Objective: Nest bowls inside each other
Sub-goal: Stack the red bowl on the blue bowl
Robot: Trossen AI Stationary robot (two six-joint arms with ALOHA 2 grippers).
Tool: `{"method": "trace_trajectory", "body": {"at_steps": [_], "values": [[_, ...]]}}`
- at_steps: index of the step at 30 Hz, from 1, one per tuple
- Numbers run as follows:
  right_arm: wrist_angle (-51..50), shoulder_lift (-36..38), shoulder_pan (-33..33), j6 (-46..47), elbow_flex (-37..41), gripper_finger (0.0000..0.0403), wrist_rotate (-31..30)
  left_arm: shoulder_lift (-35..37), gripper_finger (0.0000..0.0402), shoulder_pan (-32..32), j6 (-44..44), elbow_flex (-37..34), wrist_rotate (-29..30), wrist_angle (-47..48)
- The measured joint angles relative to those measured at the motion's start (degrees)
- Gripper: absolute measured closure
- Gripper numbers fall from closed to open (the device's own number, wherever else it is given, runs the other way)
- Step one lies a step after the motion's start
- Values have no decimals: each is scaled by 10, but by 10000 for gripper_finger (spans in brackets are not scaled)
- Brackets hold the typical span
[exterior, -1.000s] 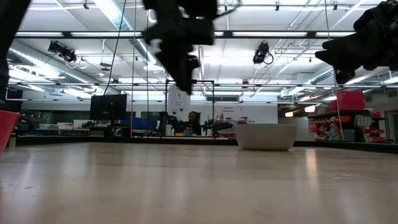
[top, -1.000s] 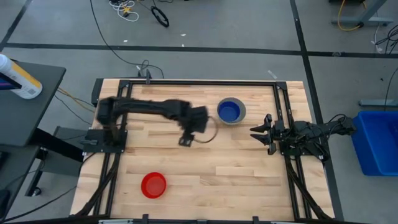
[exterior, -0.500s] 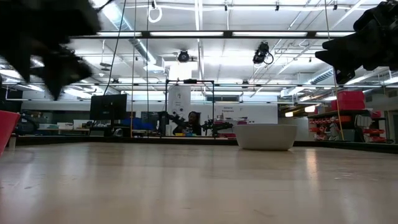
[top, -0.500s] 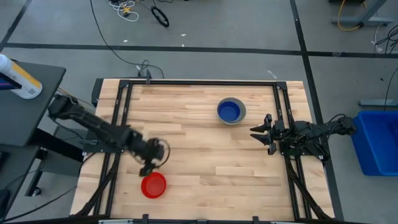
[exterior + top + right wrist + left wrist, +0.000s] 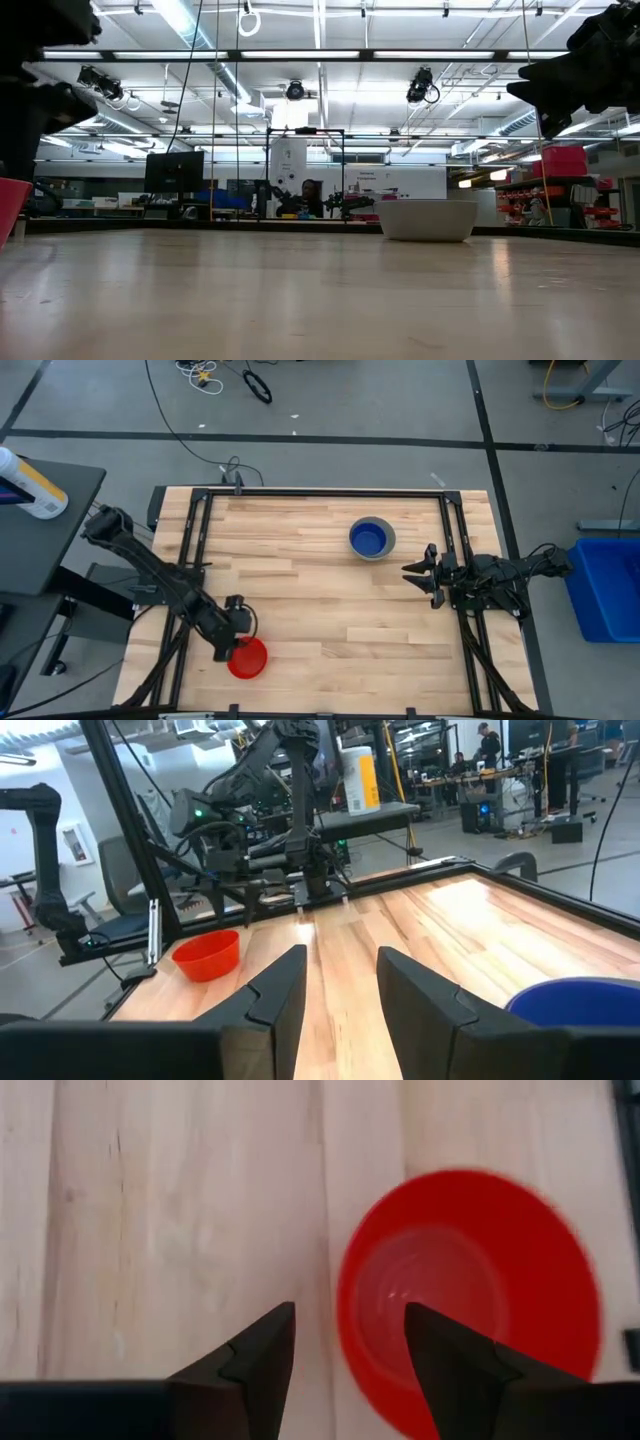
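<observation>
A red bowl [image 5: 249, 659] stands upright on its base near the table's front left; it also shows as the red bowl [image 5: 470, 1290] in the left wrist view. My left gripper [image 5: 228, 643] hovers open over the bowl's left rim [image 5: 342, 1305], one fingertip over the hollow and one outside it; I see no touch. At the far right stands a grey bowl [image 5: 386, 547] with a dark blue bowl [image 5: 369, 539] sitting inside it. My right gripper [image 5: 410, 575] waits open at the table's right edge, level, with nothing between its fingers.
Black frame rails [image 5: 320, 493] run along the far edge and both sides of the wooden table. Bare wood [image 5: 330, 610] stretches between the red bowl and the stacked bowls. A blue bin [image 5: 605, 588] stands on the floor beyond the right edge.
My left gripper has swung from beside the stacked bowls toward the table's near left corner, sinking and rolling as it went, and now stands over the red bowl's rim. The bowls have stayed where they were.
</observation>
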State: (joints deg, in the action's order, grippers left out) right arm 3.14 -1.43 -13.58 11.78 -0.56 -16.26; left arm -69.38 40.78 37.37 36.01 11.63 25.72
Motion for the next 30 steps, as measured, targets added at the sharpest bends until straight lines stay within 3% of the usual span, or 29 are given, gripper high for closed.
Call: {"method": "trace_trajectory", "body": {"at_steps": [9, 18, 30], "values": [[-2, 0, 0, 4, 0, 267, 15, 0, 205, -10, 14, -44, -25, -68], [-2, 0, 0, 4, 0, 269, 15, -2, 265, -10, 28, -44, -24, -73], [-2, -1, 0, 2, 0, 270, 17, -98, 284, -11, 14, -44, -49, -119]]}}
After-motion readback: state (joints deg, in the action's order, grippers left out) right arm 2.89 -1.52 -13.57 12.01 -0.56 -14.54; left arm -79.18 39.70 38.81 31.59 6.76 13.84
